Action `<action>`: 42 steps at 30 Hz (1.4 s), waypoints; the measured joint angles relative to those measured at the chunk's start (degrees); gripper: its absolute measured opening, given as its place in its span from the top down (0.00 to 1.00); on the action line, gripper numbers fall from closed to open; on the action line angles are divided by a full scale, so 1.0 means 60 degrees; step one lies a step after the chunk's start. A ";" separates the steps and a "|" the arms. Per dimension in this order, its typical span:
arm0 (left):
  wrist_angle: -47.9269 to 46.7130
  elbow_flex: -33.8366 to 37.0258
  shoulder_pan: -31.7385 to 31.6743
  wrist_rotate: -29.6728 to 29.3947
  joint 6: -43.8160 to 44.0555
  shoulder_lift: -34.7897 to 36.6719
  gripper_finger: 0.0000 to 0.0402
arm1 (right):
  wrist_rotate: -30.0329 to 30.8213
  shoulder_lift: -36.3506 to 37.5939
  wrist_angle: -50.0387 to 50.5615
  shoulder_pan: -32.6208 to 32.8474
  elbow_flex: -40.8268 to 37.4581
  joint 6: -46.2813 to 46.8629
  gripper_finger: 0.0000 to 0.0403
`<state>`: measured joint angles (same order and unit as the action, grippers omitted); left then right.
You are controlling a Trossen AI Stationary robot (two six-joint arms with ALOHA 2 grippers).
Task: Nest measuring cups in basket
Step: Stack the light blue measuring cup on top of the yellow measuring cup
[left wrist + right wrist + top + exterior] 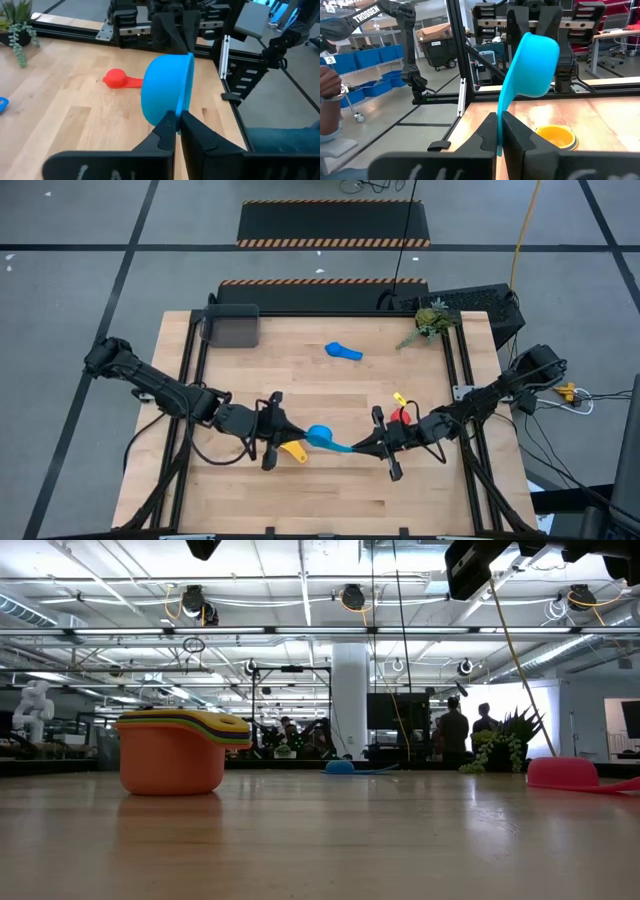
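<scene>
My left gripper (272,430) sits high over the front-middle of the table (420,500), clenched on the rim of the light blue measuring cup (320,436); in my left wrist view the fingertips (170,125) pinch the bowl's edge. Just beside that gripper, on top of the stack in the orange cup, lies the yellow cup (293,450). The light blue cup hangs between my two grippers, clear of the tabletop. My right gripper (380,446) holds its flat handle, fingers clamped tight on it, the bowl tipped up ahead of them in my right wrist view (532,62).

Near the right gripper, the red cup (402,416) lies on the wood. A second blue cup (343,352) lies well apart toward the back, with open boards all round it. The dark grey basket (231,326) sits at the back left corner, close to the table's edge. The green plant sprig (430,322) sits at the back right. The low view shows an orange cup (172,762) with others nested in it. Bare wood stretches along the front edge.
</scene>
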<state>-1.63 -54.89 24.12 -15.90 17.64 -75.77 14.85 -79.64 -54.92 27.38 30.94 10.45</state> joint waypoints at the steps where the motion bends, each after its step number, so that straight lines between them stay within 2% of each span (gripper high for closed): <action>1: 0.0004 0.0000 0.0006 0.0045 -0.0016 0.0000 0.97 | 0.0000 0.0000 0.0000 0.0000 0.0000 -0.0090 1.00; 6: 0.0011 0.0000 0.0022 0.0157 0.0024 0.0015 0.98 | 0.0018 0.0000 -0.0025 0.0000 -0.0004 -0.0207 1.00; 10: 0.0052 0.0000 0.0018 0.0163 0.0078 0.0021 0.99 | 0.0338 0.0000 -0.0140 0.0000 -0.0004 -0.0383 0.95; 13: 0.0035 0.0000 0.0004 0.0135 0.0084 0.0066 0.99 | 0.0786 0.0000 -0.0154 0.0058 0.0000 -0.0591 0.88; 25: -0.0396 -0.0004 0.0061 0.0138 0.0493 0.0492 0.99 | 0.1036 0.0219 -0.0134 0.0145 0.0004 -0.1161 0.51; 32: -0.1472 -0.0007 0.0040 0.0275 0.1465 0.1441 0.99 | 0.3247 0.0590 -0.0114 0.0978 0.0124 -0.3248 0.36; 36: -0.1759 -0.0007 0.0044 0.0572 0.1619 0.1969 0.99 | 0.4801 0.0447 0.0949 0.1500 0.0936 -0.5092 0.31; 38: -0.1750 -0.0007 -0.0048 0.0948 0.1725 0.2297 0.99 | 0.5243 0.0139 0.1607 0.1679 0.1578 -0.6111 0.31; 42: -0.2137 -0.0007 -0.0268 0.1654 0.2149 0.2971 0.99 | 0.5351 -0.0737 0.2058 0.1858 0.2947 -0.8335 0.32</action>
<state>-14.45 -54.94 22.51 -5.98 30.53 -57.94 46.96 -84.06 -42.56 38.52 48.62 -39.56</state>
